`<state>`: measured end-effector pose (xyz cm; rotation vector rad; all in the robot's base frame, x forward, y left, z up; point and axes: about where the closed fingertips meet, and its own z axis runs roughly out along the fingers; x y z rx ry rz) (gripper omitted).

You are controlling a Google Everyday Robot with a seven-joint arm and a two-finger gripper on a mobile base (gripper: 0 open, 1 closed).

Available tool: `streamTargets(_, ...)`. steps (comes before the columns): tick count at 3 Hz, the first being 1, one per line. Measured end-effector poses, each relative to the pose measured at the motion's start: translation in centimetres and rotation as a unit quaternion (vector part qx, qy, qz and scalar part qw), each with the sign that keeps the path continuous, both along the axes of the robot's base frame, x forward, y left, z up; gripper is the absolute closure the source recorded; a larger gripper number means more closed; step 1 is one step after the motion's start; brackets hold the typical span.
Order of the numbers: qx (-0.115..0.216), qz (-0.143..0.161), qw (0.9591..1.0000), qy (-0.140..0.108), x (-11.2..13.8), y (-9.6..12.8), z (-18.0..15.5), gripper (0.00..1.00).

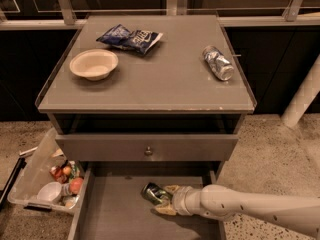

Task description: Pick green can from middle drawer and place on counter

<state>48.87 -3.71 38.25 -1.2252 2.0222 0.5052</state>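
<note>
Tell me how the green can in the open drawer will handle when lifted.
The green can lies on its side on the flat floor of the middle drawer, so it may roll if nudged. Its shiny metal probably slips easily. With the hand right at it, a hard squeeze could dent it.

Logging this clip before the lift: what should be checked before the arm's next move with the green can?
1. Drawer pulled open: ok.
2. Pincer down in drawer, at green can: ok.
3. Firm hold on can: cannot tell.
4. Free spot on counter between bowl and silver can: ok.
5. Can upright: not ok, it lies on its side.
</note>
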Motion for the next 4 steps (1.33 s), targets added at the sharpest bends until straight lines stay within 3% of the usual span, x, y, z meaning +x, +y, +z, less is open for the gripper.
streamTargets(2, 0.000, 0.000, 1.0000, 0.000, 0.0, 0.0, 0.0, 0.89)
streamTargets(3, 0.000, 0.000, 1.0000, 0.000, 0.0, 0.0, 0.0, 1.00)
streamTargets(4, -0.003, 0.013, 0.9999, 0.002, -0.7, 0.0, 1.3, 1.00)
